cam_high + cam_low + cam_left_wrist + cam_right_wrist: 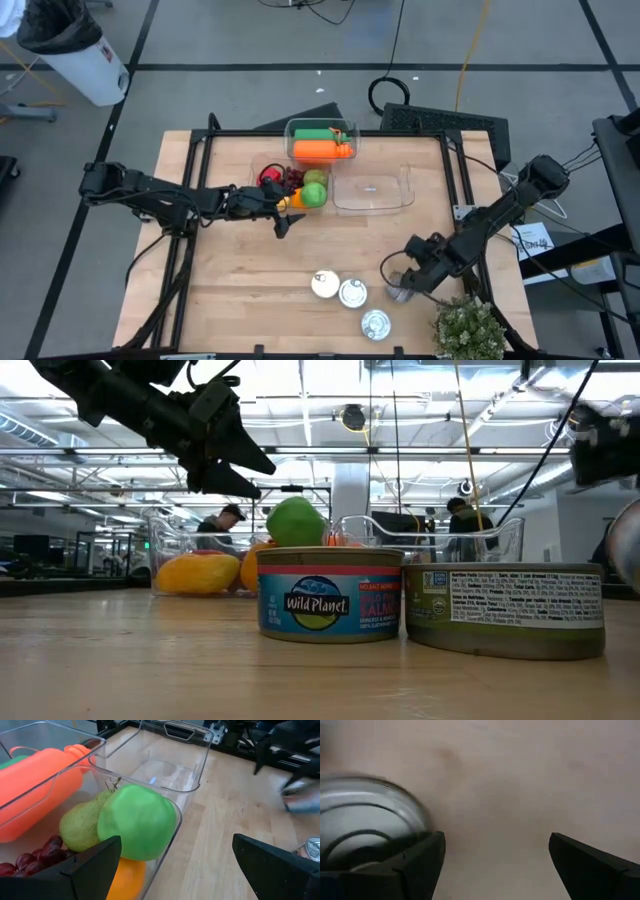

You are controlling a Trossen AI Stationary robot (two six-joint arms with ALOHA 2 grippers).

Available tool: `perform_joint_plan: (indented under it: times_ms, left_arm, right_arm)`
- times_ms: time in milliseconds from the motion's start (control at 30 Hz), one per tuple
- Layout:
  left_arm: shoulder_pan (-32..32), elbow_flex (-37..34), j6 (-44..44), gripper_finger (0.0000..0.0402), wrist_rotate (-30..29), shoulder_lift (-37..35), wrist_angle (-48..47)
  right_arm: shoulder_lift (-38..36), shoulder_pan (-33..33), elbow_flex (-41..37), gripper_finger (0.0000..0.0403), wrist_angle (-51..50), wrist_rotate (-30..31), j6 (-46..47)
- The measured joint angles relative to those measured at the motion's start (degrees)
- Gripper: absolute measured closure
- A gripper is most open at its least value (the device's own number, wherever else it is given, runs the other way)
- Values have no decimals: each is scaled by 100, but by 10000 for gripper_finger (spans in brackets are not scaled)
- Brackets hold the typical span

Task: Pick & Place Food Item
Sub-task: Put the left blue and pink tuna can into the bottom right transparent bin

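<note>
Near edge: three tins stand close together on the wooden surface (240,290); the salmon tin (329,596) reads "Wild Planet", a second tin (505,606) sits just beside it, and a third tin (375,324) lies nearest the edge.
Near right corner: a small green plant (468,330) stands at the corner.
Right claw (402,275): low over the surface just right of the tins, fingers spread, nothing between them; in its own wrist view a round tin top (365,825) sits beside one finger.
Left claw (283,214): over the middle of the surface, just at the near side of the fruit tub, fingers spread wide and empty.
Fruit tub (170,832): a clear tub towards the far edge, holding a green apple (137,820), a pear (82,825), an orange (127,877) and dark red grapes (30,860).
Empty tub (373,190): clear, just right of the fruit tub.
Far tub (320,140): clear, at the far edge, with an orange bottle (320,150) in it.
Floor beyond: a white bin (75,55) off the far left corner, and cables (395,90) behind the far edge.
Room: in the low view an open hall with ceiling rails and lights; two people (222,525) sit far off.
</note>
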Motion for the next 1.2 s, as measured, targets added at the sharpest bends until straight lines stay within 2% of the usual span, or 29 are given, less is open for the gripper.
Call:
perform_joint_plan:
  times_ms: [367, 600, 767, 933, 1067, 1200]
  left_arm:
    - [0, 0, -2, 9, 0, 0, -7]
    - [0, 0, -2, 9, 0, 0, -11]
    - [0, 0, -2, 9, 0, 0, -11]
    - [0, 0, -2, 9, 0, 0, -11]
    - [-1, 0, -4, 9, 0, 0, -11]
    - [0, 0, -5, 9, 0, 0, -11]
  right_arm:
    - [-30, -367, -7, 67, -732, 143, -2]
    - [-535, -516, -3, 67, -1080, 164, 0]
    - [-1110, -481, -1, 67, -824, 165, 164]
    - [-1546, -159, 3, 67, -121, 165, 381]
    - [-1507, 178, 9, 67, 554, 173, 633]
    - [-1058, 466, 170, 67, 785, 137, 1054]
